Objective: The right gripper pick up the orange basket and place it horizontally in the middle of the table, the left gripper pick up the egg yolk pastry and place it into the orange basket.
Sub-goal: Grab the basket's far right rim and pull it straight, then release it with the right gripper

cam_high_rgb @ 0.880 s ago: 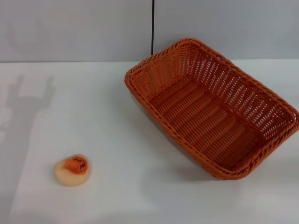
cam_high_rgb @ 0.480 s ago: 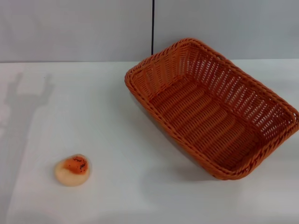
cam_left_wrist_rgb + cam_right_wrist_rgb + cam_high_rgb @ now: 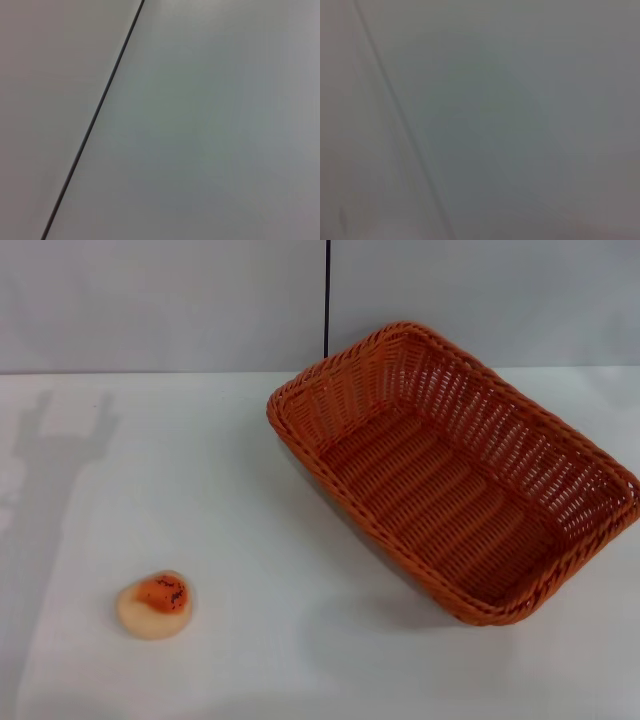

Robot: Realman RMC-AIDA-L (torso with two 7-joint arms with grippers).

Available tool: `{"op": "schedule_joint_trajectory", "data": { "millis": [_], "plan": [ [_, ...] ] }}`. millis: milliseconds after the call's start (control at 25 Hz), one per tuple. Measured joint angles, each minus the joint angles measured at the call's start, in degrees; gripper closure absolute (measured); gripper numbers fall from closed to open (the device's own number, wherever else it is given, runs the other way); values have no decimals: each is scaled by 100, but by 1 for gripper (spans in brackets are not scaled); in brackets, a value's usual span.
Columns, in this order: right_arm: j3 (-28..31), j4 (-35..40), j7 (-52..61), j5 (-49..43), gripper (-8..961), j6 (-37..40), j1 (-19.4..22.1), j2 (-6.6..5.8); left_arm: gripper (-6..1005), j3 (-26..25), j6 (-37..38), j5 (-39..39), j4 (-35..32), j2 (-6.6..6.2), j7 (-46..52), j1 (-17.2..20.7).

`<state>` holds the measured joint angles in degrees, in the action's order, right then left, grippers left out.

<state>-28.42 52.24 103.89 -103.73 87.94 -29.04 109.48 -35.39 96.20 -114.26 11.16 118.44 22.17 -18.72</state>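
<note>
The orange basket (image 3: 455,475) lies on the white table (image 3: 250,500) right of centre, turned diagonally, its long side running from the back middle toward the front right. It holds nothing. The egg yolk pastry (image 3: 155,604) rests on the table at the front left, well apart from the basket. Neither gripper shows in the head view; only a forked shadow (image 3: 60,445) falls on the table's left side. Both wrist views show just a plain grey wall with a dark seam, and no fingers.
A grey wall with a vertical dark seam (image 3: 327,298) stands behind the table. Bare tabletop lies between the pastry and the basket.
The forked shadow on the table's left side has shifted slightly up and to the right. The basket and pastry have not moved.
</note>
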Motion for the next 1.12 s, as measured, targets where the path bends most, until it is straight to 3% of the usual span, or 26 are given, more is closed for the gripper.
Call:
{"op": "schedule_joint_trajectory", "data": {
  "millis": [40,80,240,400,520,600,840,1000,1120],
  "plan": [
    [-87,475,686,-882,500,266,-281,-74,140,1,-5,-1,0,1,23,9],
    [-87,475,686,-882,494,266,-281,-74,140,1,-5,-1,0,1,23,9],
    [-153,775,1649,-2418,471,1019,-1081,-266,140,3,-6,0,24,3,31,35],
    [-267,779,1944,-2779,447,1148,-1352,-280,140,23,-1,-11,37,4,33,59],
    [-675,761,2173,-2887,429,1122,-1456,-274,140,47,6,-33,52,12,34,120],
    [-902,734,2268,-2978,417,1079,-1508,-262,139,57,23,-37,60,20,36,164],
    [-1466,500,2354,-3538,249,1000,-1717,-130,139,183,46,-43,69,23,204,282],
    [-1673,530,2343,-3911,251,893,-1752,83,139,230,102,-47,70,20,344,366],
    [-1760,568,2317,-4001,251,867,-1739,155,139,304,146,-53,71,21,384,418]
  ]
}}
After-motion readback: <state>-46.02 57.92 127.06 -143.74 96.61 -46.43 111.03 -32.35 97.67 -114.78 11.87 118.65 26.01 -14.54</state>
